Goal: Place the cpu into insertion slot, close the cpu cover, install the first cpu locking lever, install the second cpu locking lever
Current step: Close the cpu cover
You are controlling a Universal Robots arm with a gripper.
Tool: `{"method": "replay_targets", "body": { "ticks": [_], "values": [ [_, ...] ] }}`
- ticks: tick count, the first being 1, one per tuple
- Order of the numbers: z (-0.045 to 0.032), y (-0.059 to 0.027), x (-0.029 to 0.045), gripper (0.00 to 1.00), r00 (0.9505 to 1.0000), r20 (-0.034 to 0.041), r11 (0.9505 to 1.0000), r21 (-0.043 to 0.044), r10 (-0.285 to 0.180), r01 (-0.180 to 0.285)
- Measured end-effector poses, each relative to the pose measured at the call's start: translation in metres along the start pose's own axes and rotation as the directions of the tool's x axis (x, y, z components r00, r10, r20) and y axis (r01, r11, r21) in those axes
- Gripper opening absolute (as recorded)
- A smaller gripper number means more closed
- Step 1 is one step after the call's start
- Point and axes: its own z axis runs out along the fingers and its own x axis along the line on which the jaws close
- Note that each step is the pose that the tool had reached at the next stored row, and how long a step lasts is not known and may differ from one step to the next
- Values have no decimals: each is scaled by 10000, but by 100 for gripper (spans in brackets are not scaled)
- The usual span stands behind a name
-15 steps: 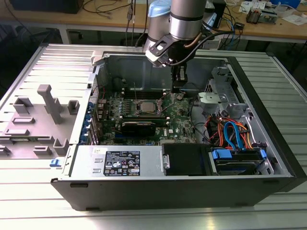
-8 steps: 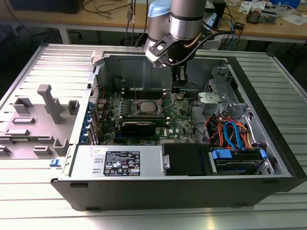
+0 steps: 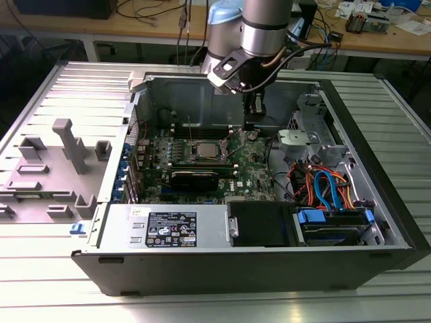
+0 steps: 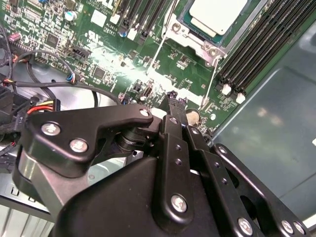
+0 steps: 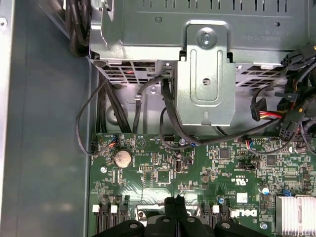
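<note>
- Green motherboard point(image 3: 252, 168) lies flat inside the open computer case point(image 3: 202, 276); the case sits on the ribbed metal worktop point(image 3: 202, 306).
- cpu point(image 3: 205, 149) is seated in the insertion slot point(image 4: 197, 38), silver-grey top up, with the silver rim around it. In the second wrist view it is at point(image 4: 217, 14).
- Two thin wire levers point(image 4: 157, 52) stick out from the slot corners. In the exterior view they stand raised, not latched down.
- Tool point(image 3: 250, 126) hangs over the board on the exterior view's right of the cpu, near it but not touching.
- Tool is clenched: black fingertips point(image 4: 174, 98) are pressed together with nothing between them. The first wrist view agrees point(image 5: 173, 199).
- Tip is just beside the coin battery point(image 5: 122, 158), above bare board.
- Black memory slots point(image 4: 256, 54) run along both sides of the slot.
- Grey metal drive bracket point(image 5: 205, 74) and a bundle of black cables point(image 5: 168, 113) sit past the board edge.
- Grey plastic fixtures point(image 3: 71, 145) stand on the worktop on the exterior view's left, well apart from the case interior.
</note>
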Motion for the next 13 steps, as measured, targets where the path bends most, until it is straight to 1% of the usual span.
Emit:
{"method": "replay_targets", "body": {
  "ticks": [2, 4, 6, 7, 8, 9, 13],
  "values": [
    [12, 42, 13, 11, 10000, 12, 10000, 59, -4, 4],
    [24, 61, 23, 11, 10000, 27, 10000, 83, -5, 5],
    [37, 86, 52, 11, 9999, 130, 9998, 195, -14, 11],
    [42, 95, 61, 11, 9999, 169, 9996, 265, -18, 13],
    [57, 106, 68, 11, 9998, 192, 9994, 343, -23, 17],
    [70, 117, 70, 11, 9998, 195, 9994, 357, -25, 18],
    [83, 169, 75, 11, 9998, 195, 9994, 358, -25, 18]
  ]
}}
